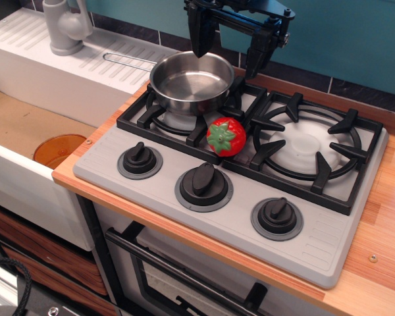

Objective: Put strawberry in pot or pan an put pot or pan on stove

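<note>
The black end effector [229,54] hangs spread wide, empty. Just beneath it the shiny steel saucepan [192,82] sits on the grey stove [204,217]; the glossy red strawberry [226,136] lies nearer me, not yet inside.

Toy kitchen: grey stove [250,191], white sink unit [46,59], oven door [184,276]

I see the stove [184,197] set into the desk [382,263]. The saucepan [191,80] sits on its left burner, its handle pointing left over the sink unit [66,79]. The strawberry [226,136] rests between the two burners, just right of and in front of the saucepan. The pincer [230,49] hangs above the saucepan's right side.
</note>
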You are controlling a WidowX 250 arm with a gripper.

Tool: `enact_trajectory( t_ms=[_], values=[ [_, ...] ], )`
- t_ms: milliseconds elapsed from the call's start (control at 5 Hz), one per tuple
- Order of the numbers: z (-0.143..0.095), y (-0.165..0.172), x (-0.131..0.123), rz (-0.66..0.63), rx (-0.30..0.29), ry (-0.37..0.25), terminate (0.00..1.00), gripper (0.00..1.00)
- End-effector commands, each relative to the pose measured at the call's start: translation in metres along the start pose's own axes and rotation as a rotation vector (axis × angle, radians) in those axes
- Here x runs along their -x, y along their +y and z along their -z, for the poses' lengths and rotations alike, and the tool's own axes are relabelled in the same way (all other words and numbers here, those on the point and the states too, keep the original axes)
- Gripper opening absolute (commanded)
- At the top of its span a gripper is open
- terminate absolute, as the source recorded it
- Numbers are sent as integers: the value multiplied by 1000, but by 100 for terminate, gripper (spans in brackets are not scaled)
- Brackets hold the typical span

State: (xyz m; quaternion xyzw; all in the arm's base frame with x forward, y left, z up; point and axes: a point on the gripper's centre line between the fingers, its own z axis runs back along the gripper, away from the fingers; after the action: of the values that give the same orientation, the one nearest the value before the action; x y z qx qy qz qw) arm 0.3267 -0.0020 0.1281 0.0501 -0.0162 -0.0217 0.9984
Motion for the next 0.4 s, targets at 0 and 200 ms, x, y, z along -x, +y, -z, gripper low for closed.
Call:
enact_trajectory(
  t_ms=[0, 200],
  values=[
    [0, 0, 0, 0, 0, 0, 0, 100],
    [-2, -7, 2, -35, -12, 2, 0, 100]
  ],
)
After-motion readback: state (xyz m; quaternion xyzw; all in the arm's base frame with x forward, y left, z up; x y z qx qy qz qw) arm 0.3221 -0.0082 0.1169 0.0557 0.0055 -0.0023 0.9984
